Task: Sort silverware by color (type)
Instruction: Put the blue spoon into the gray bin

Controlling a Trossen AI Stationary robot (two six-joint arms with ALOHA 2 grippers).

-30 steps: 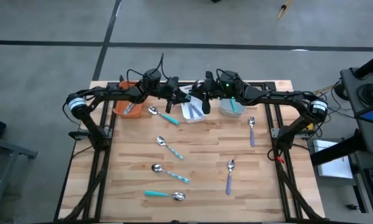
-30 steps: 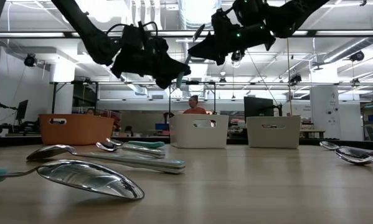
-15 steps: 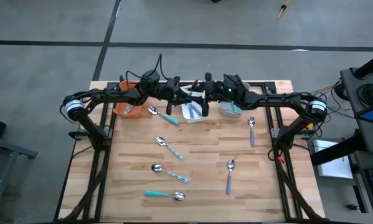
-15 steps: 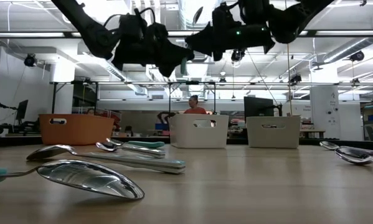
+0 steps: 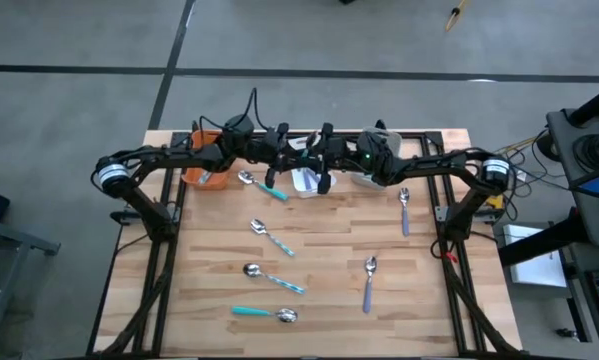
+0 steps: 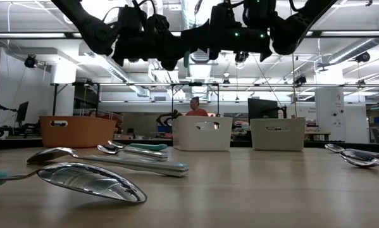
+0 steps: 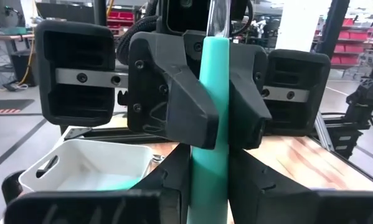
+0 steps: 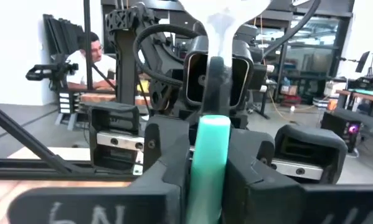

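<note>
Grippers had closed in above white bin [image 5: 307,180] — left gripper [image 7: 210,155] and right gripper [image 8: 209,163] jaws both clamped on teal-handled utensil [image 7: 212,99]. Handover step — one must release next.

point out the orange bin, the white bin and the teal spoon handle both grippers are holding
orange bin [image 6: 75,132], low view, front wall
white bin [image 6: 204,134], low view, front wall
teal spoon handle [image 7: 212,118], left wrist view, middle of the handle between the fingers
</note>
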